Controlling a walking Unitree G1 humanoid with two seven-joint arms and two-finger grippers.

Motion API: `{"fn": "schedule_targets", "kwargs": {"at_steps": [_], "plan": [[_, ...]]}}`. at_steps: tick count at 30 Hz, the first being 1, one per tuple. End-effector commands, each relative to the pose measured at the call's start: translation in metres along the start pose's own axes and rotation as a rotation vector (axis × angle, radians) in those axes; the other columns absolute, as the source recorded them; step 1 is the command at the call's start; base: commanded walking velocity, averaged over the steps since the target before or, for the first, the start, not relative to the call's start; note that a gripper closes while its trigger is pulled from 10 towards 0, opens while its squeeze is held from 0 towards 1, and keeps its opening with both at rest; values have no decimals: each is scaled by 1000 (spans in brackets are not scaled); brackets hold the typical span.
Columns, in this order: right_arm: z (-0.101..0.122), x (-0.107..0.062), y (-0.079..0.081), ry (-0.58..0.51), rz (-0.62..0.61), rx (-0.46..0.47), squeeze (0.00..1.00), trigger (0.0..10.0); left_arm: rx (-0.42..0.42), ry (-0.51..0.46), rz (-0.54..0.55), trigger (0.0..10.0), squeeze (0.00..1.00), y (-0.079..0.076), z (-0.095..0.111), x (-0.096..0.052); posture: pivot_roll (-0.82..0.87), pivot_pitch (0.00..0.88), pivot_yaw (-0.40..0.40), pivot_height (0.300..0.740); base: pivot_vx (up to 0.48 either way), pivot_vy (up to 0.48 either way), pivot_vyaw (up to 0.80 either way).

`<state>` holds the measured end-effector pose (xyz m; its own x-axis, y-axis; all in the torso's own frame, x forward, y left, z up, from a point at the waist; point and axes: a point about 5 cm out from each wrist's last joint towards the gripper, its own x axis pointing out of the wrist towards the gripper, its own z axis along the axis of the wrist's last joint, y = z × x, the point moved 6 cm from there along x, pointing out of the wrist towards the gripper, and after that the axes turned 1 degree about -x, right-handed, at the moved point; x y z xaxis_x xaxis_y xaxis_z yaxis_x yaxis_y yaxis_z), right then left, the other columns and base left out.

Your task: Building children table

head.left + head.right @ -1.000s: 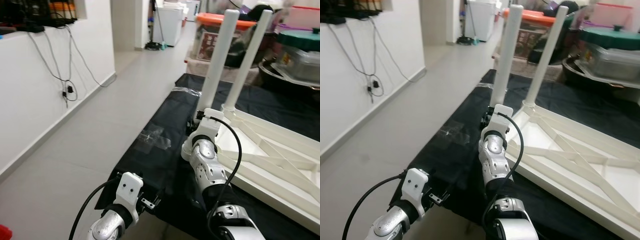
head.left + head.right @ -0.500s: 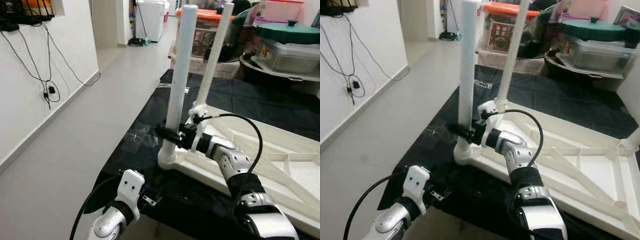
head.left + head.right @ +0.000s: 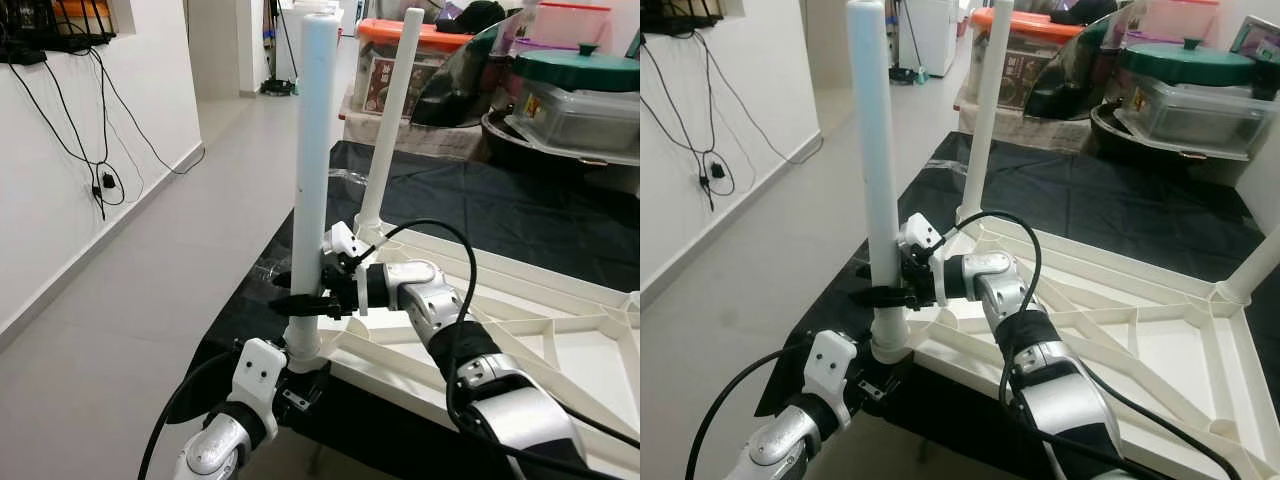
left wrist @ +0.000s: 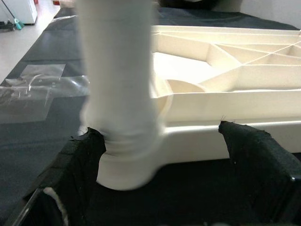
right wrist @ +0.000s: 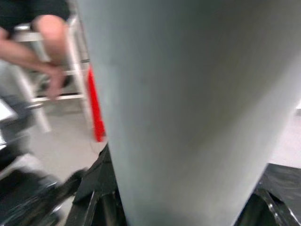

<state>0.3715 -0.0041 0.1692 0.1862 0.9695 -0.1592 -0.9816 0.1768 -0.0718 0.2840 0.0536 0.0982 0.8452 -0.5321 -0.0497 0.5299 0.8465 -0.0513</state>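
Bare floor [image 3: 140,300] lies open on the robot's left, up to the wall [image 3: 60,180] with dangling cables [image 3: 100,150]. Ahead, the near leg [image 3: 315,180] and far leg [image 3: 388,120] stand upright from the upturned table [image 3: 520,330]. Beyond, bins [image 3: 570,100] block the way.

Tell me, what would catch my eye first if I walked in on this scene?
Probably the tall white table leg standing straight up at the near corner of the upside-down white table top, which lies on a black sheet. The right gripper has its black fingers around the leg low down, while the left gripper sits at the leg's base.
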Motion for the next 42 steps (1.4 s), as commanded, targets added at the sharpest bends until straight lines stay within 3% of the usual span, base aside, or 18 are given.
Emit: {"fn": "schedule_targets", "kwargs": {"at_steps": [1,5,6,8,11,12,15,17,21,22,24,25,28,29,34,36,40,42], "plan": [[-13,4,1,38,-27,23,0,0,-6,9,-5,10000,0,-2,-3,-1,180,0,-103,740,0,0,0],[-4,-15,-55,-94,-550,134,0,0,-8,10,-7,10000,0,-2,-3,-1,166,0,-90,740,0,0,0],[-4,-15,-55,-94,-550,134,0,0,-8,10,-7,10000,0,-2,-3,-1,166,0,-90,740,0,0,0],[-17,-51,-86,-114,-950,227,0,0,-9,12,-11,10000,0,-2,-4,-1,158,0,-85,740,0,0,0],[-17,-51,-86,-114,-950,227,0,0,-9,12,-11,10000,0,-2,-4,-1,158,0,-85,740,0,0,0],[-33,-81,-93,-106,-1207,284,0,0,-9,13,-13,10000,0,-2,-4,-1,157,0,-84,740,0,0,0],[-60,-120,-77,-92,-1600,398,0,0,-6,14,-15,10000,0,-2,-4,-2,164,0,-88,740,0,0,0],[-68,-121,-63,-95,-1693,454,0,0,-4,14,-12,10000,0,-3,-5,-2,165,0,-90,740,0,0,0],[-68,-108,-61,-94,-1662,471,0,0,-4,14,-11,10000,0,-2,-5,-3,163,0,-86,740,0,0,0],[-67,-99,-61,-88,-1625,463,0,10000,-4,15,-12,10000,0,-2,-5,-3,161,0,-84,740,0,0,0],[-66,-93,-61,-83,-1602,455,0,10000,-5,16,-13,10000,0,-2,-5,-3,161,0,-84,740,0,0,0],[-56,-73,-63,-166,-1488,456,1000,10000,-5,17,-16,10000,0,-2,-6,-3,161,0,-83,740,0,0,0],[-48,-66,-64,-225,-1424,458,1000,10000,-6,17,-17,10000,0,-3,-6,-4,158,0,-84,740,0,0,0],[-40,-64,-68,-266,-1359,446,0,10000,-7,18,-17,10000,0,-3,-6,-3,159,0,-84,740,0,0,0],[-3,-54,-71,-378,-1068,304,0,10000,-10,19,-19,10000,0,-2,-7,-2,156,0,-79,740,0,0,0],[-1,-42,-64,-314,-781,284,0,10000,-12,20,-22,10000,0,-3,-7,-1,154,0,-79,740,0,0,0],[-3,-38,-59,-277,-682,292,0,10000,-12,21,-23,10000,0,-3,-7,-1,154,0,-79,740,0,0,0],[-1,-31,-38,-190,-382,235,0,10000,-10,20,-24,10000,0,-3,-7,0,159,0,-87,740,0,0,0]]}}
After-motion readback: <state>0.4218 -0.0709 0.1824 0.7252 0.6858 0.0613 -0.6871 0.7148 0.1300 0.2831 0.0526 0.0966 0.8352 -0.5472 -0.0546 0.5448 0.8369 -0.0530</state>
